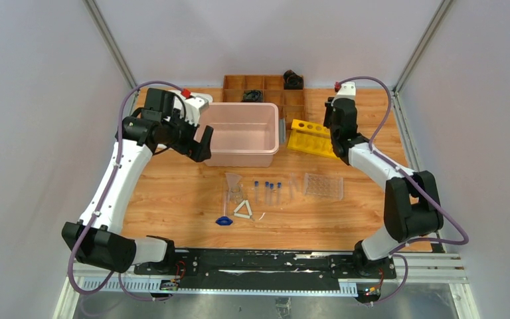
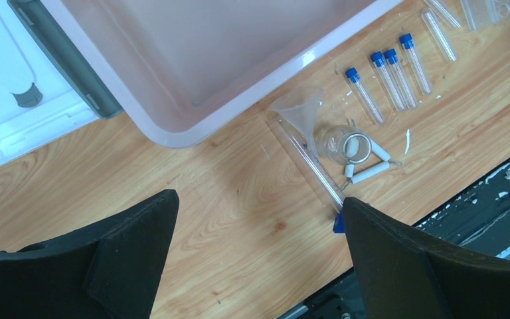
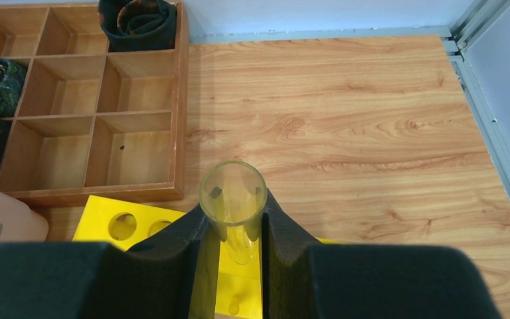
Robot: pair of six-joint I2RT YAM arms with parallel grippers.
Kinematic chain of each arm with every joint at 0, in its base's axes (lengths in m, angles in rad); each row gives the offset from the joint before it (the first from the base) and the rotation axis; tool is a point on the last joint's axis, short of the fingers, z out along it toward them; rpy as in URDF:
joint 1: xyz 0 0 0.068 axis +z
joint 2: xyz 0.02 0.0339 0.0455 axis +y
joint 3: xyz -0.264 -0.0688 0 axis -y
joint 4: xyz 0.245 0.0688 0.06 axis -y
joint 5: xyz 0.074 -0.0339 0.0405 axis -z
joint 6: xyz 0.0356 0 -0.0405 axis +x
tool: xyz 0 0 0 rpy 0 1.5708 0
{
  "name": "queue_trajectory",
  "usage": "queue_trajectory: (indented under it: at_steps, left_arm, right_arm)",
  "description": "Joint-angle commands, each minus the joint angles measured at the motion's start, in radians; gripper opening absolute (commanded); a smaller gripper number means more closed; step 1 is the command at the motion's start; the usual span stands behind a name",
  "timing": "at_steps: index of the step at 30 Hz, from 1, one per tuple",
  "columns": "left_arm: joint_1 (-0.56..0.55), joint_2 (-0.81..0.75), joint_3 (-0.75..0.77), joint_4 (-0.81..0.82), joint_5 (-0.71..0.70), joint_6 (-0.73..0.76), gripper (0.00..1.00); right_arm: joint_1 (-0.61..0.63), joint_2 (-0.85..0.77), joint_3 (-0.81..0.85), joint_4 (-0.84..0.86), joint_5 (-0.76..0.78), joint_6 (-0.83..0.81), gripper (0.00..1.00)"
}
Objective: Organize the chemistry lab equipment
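the pink tub (image 1: pixel 242 157) sits at the back middle of the bench (image 1: pixel 172 199). the wooden compartment tray (image 1: pixel 255 82) is behind it and the yellow rack (image 1: pixel 311 138) is just to its right. nearer you the lab pieces lie in a loose cluster: the glass funnel (image 1: pixel 232 181), 4 blue-capped tubes (image 1: pixel 267 191), the white triangle (image 1: pixel 242 209), the tiny blue piece (image 1: pixel 224 220), and the clear tube rack (image 1: pixel 323 186) to the right of the tubes.

your left arm reaches up the left side to the tub's left wall, and its end effector (image 2: pixel 259 206) is spread wide above bare bench. your right arm bends back over the yellow rack. its end effector (image 3: pixel 234 239) is pinched narrow on an uncapped clear tube (image 3: pixel 232 193), held upright above the rack's holes.

only the right wrist view shows that grip; from above, the tube is hidden. the left wrist view shows a thin clear rod (image 2: pixel 315 166) running from the funnel toward the blue piece.
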Motion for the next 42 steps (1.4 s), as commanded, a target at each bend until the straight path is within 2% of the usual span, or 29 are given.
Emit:
queue_trajectory:
  at_steps: [1,9,12,16,19,26,30,35,42]
  left_arm:
    - [0.002,0.002,0.037,0.001,0.029,-0.003,1.0]
    - [0.002,-0.004,0.028,0.002,0.008,-0.002,1.0]
    - [0.002,-0.001,0.034,0.002,-0.011,-0.007,1.0]
    - [0.002,-0.003,0.04,0.002,-0.006,-0.009,1.0]
    - [0.002,-0.004,0.04,0.003,-0.005,-0.011,1.0]
    - [0.002,-0.01,0.04,0.002,-0.013,-0.008,1.0]
    - [0.002,-0.018,0.04,0.002,-0.012,-0.008,1.0]
    - [0.002,-0.033,0.043,0.001,-0.014,-0.008,1.0]
    - [0.002,-0.037,0.041,0.001,-0.013,-0.007,1.0]
  right_arm:
    - [-0.014,0.038,-0.015,0.032,-0.024,0.013,0.0]
    - [-0.016,0.081,-0.034,0.059,-0.038,0.011,0.02]
    - [-0.016,0.082,-0.055,0.085,-0.039,0.0,0.15]
    - [-0.016,0.08,-0.071,0.095,-0.034,0.006,0.25]
    - [-0.016,0.063,-0.079,0.095,-0.036,0.02,0.42]
    - [-0.014,-0.03,-0.1,0.072,-0.046,0.048,0.55]
    - [-0.014,-0.116,-0.097,0.04,-0.027,0.08,0.57]
    - [-0.016,-0.207,0.006,-0.142,-0.009,0.112,0.59]
    - [-0.01,-0.291,0.177,-0.495,-0.042,0.235,0.46]
